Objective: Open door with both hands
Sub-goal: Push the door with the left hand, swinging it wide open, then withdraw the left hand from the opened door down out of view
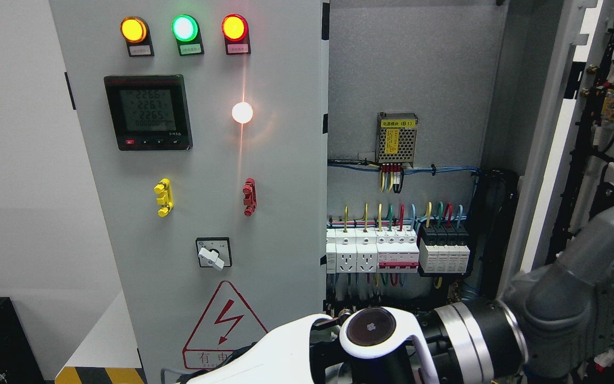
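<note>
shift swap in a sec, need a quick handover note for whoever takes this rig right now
Hands: neither hand's fingers show; only the right arm crosses the bottom right, ending at a white wrist joint.
Doors: right door is swung open, showing the breakers inside. Left door, with lamps and meter, looks shut.
Done: right door open.
Left: probably the left door.

Cabinet doors: one shut, one swung open.

Left door [200, 176]: grey panel, shut, upright, filling 9 to 12 o'clock; carries amber, green and red lamps, a black meter, yellow and red handles, a rotary switch and a shock-warning triangle. Right door [549, 160]: grey, open, edge-on at 3 o'clock, wiring on its inner face.
</note>
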Action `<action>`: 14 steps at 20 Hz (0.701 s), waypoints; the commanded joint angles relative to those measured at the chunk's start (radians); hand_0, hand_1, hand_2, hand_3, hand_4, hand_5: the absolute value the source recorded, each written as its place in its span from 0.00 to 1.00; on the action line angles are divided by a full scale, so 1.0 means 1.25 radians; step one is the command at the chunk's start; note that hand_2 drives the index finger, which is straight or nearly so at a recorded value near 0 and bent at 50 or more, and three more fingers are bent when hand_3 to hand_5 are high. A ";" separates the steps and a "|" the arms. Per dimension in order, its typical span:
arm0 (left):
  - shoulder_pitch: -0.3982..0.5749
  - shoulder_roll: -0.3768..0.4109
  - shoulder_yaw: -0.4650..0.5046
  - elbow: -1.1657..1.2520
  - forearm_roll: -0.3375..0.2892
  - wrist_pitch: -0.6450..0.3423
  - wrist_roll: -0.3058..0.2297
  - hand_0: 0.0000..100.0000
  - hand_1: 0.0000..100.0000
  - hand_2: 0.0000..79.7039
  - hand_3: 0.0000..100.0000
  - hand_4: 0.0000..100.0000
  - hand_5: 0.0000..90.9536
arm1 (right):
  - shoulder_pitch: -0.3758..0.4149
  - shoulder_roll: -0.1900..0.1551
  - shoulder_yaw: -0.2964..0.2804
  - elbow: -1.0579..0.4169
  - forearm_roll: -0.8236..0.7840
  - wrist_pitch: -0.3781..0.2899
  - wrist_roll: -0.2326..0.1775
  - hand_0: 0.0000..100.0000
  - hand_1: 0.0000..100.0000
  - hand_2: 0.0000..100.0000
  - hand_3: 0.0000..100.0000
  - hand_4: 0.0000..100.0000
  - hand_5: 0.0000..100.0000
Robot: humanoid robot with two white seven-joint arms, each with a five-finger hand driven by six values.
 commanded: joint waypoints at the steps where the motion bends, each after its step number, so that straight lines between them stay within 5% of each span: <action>1: -0.021 -0.091 -0.009 0.076 -0.004 -0.001 -0.005 0.00 0.00 0.00 0.00 0.00 0.00 | 0.000 0.000 0.000 0.000 0.000 0.000 0.000 0.19 0.00 0.00 0.00 0.00 0.00; 14: -0.080 -0.123 -0.032 0.142 -0.002 -0.008 -0.003 0.00 0.00 0.00 0.00 0.00 0.00 | 0.000 0.000 0.000 0.000 0.000 0.000 0.000 0.19 0.00 0.00 0.00 0.00 0.00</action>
